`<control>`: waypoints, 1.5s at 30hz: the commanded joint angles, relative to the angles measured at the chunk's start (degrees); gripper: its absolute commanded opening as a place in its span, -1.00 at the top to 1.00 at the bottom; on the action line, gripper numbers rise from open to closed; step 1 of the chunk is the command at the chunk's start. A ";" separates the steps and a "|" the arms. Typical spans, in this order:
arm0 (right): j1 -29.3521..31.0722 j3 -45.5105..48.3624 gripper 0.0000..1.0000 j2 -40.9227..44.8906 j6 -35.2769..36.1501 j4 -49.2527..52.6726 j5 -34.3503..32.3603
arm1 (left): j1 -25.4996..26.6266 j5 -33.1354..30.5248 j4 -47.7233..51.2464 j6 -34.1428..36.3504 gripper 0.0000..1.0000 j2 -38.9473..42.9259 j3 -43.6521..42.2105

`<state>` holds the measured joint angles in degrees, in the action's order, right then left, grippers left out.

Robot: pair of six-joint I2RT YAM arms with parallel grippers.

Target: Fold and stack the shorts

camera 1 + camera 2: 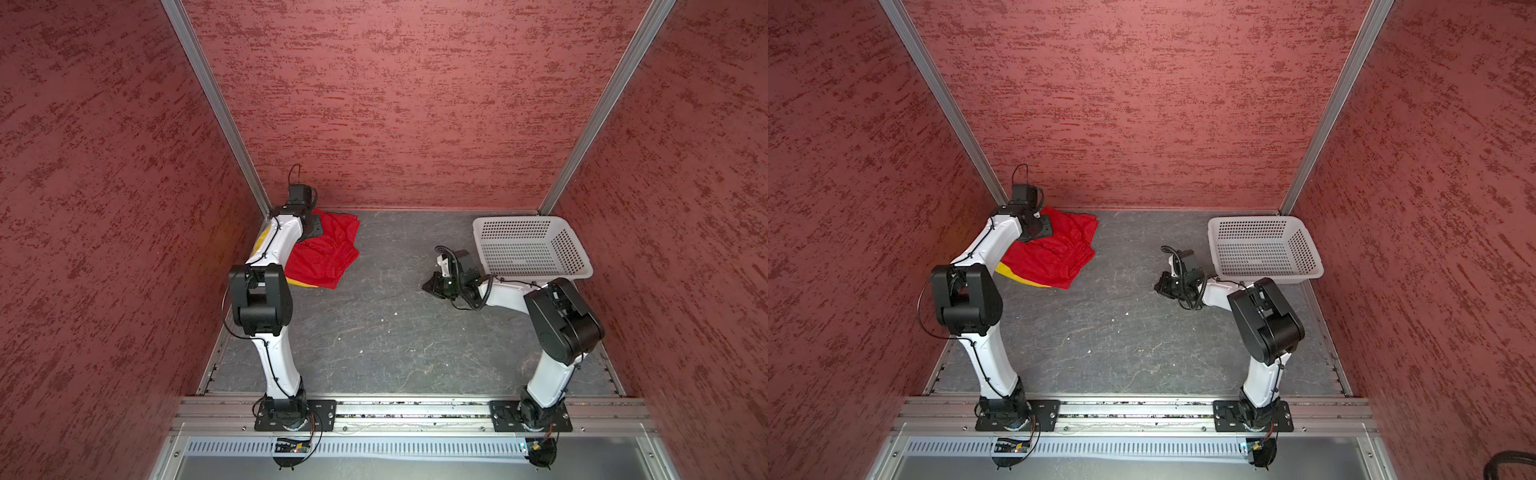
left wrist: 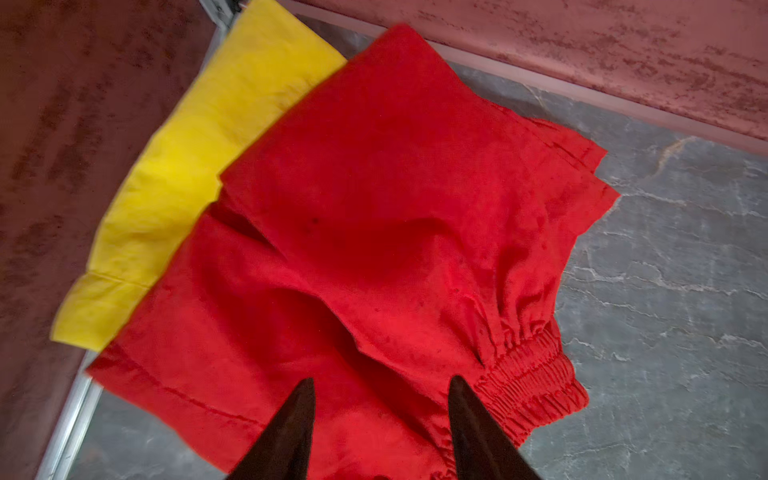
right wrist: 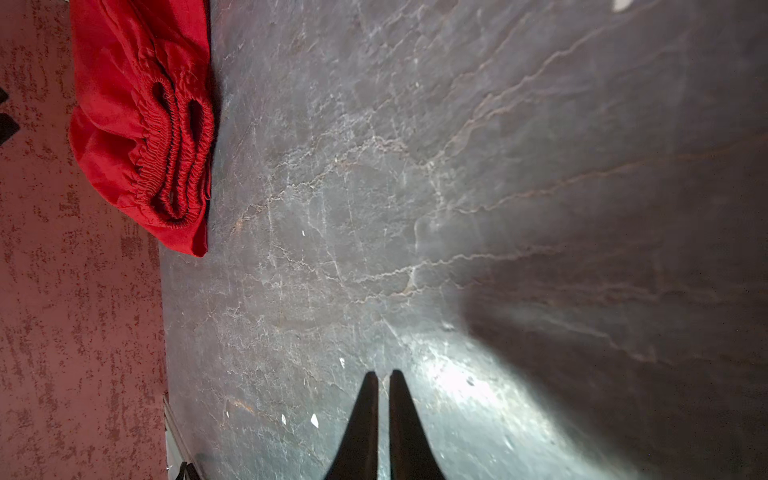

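On the gray tabletop, far from the basket, red shorts sit crooked on yellow shorts, and the left end effector, tips apart, might drag them off; the right end effector is pinched together.

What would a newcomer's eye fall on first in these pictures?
The bright red shorts, lying over the yellow shorts in the far left corner, stand out, with the open left gripper above them. At far right sits an empty white basket, and the shut right gripper hovers over bare table.
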<state>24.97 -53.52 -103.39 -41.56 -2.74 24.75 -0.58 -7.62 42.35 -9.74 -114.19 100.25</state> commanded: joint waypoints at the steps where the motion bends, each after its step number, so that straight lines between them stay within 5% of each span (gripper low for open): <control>1: -0.24 -0.81 0.80 1.09 0.13 0.55 -1.42 | 1.50 4.16 -3.59 -1.72 -0.11 -3.28 0.08; 6: -0.25 -0.28 0.80 1.23 -0.19 0.61 -1.98 | 1.46 5.20 -3.91 -3.94 0.19 -8.70 1.05; 13: -0.27 -0.44 0.79 1.35 -0.21 1.59 -2.68 | 0.08 7.00 -5.55 -6.02 0.26 -13.22 0.07; 19: -0.30 -1.14 0.79 4.70 0.44 3.27 -3.89 | -0.21 7.91 -4.84 -6.04 0.21 -10.44 0.02; 25: -0.35 -4.75 0.64 15.27 5.65 10.87 -10.37 | 2.24 7.62 -5.24 -6.43 -0.08 3.32 -4.03; 31: -0.28 -6.82 0.13 30.35 12.93 18.10 -23.53 | 8.27 6.21 -7.25 -6.58 -0.22 19.77 -9.49; 33: -0.28 -6.91 -0.10 34.75 14.54 19.76 -29.27 | 10.18 5.25 -8.56 -6.29 -0.59 24.70 -11.59; 34: -0.29 -6.56 -0.22 36.99 15.17 20.19 -32.50 | 10.84 5.38 -9.84 -6.01 -1.00 27.33 -12.97; 36: -0.31 -5.27 -0.43 41.51 16.43 19.95 -38.08 | 11.58 6.22 -12.79 -5.93 -0.99 32.02 -15.93; 37: -0.28 -4.40 -0.96 44.11 17.20 19.45 -40.96 | 11.64 6.67 -14.64 -5.79 -0.99 34.53 -17.80; 45: -0.41 5.69 -0.98 60.18 28.31 11.32 -60.51 | 11.10 3.82 -31.24 -7.30 -0.99 50.49 -36.73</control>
<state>24.91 -51.42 -46.00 -19.66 12.03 -24.29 10.66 -1.98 18.98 -16.27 -66.74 68.25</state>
